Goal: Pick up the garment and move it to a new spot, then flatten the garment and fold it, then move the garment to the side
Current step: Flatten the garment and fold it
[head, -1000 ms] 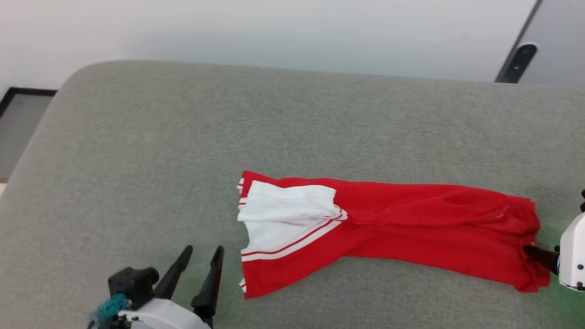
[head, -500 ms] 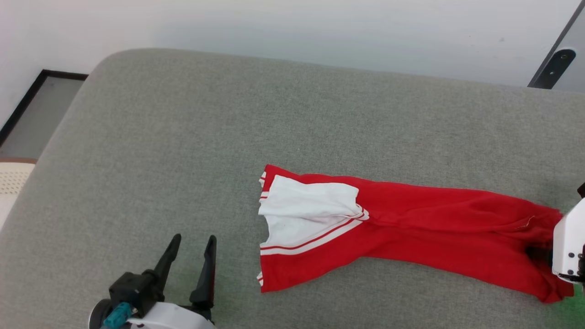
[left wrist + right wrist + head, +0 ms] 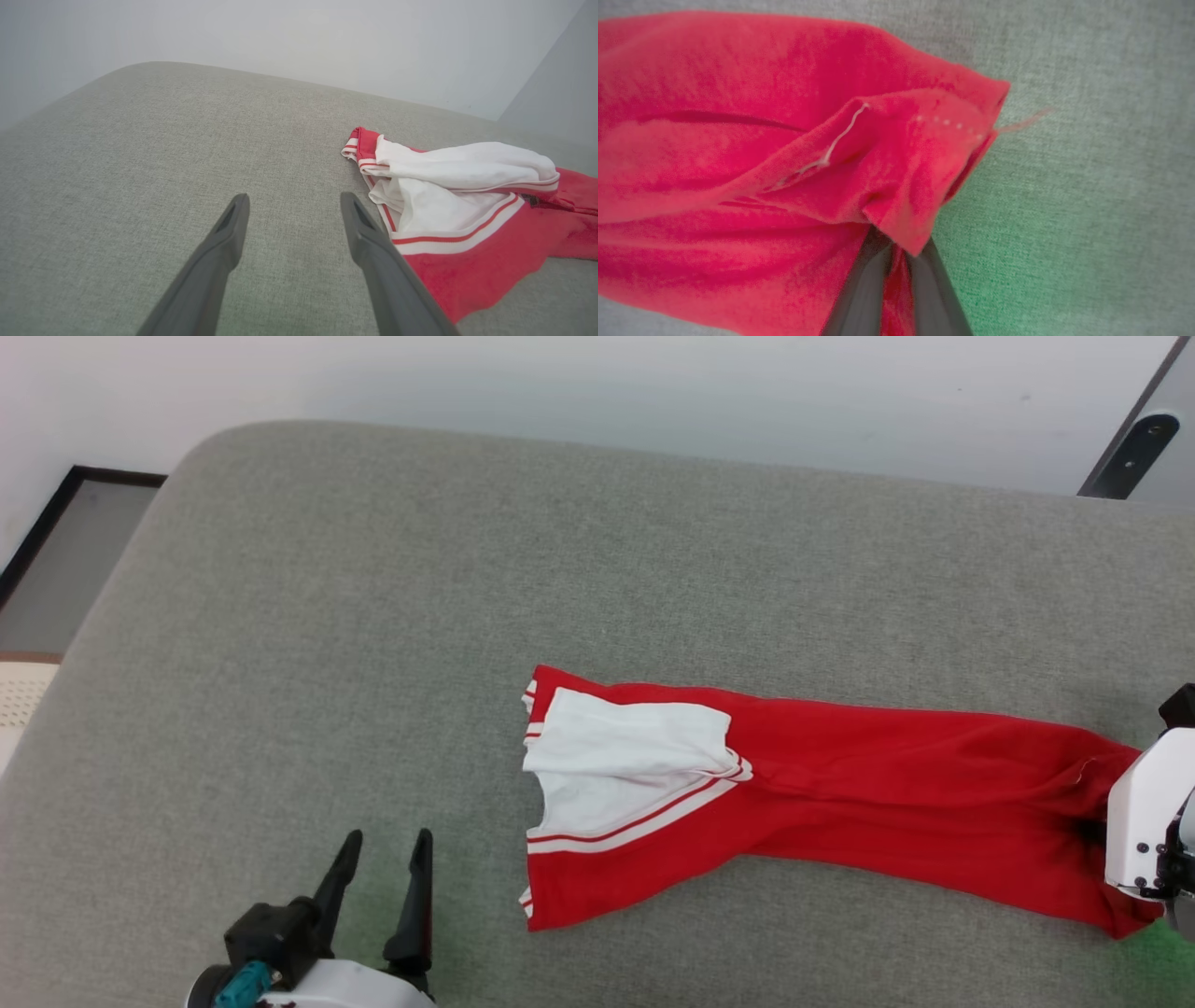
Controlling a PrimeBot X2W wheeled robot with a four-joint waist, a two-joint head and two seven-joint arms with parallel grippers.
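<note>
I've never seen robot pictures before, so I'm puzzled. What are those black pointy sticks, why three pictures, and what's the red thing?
The black sticks are the robot's fingers: each of its two arms ends in a hand with two. The wide picture comes from a camera on its head, looking down. The other two come from cameras on its wrists, looking along the fingers. On the grey padded surface lies a red shirt with white parts, stretched out long. The left hand is open and empty, beside the shirt's white end. The right hand is pinched shut on the shirt's red end.
</note>
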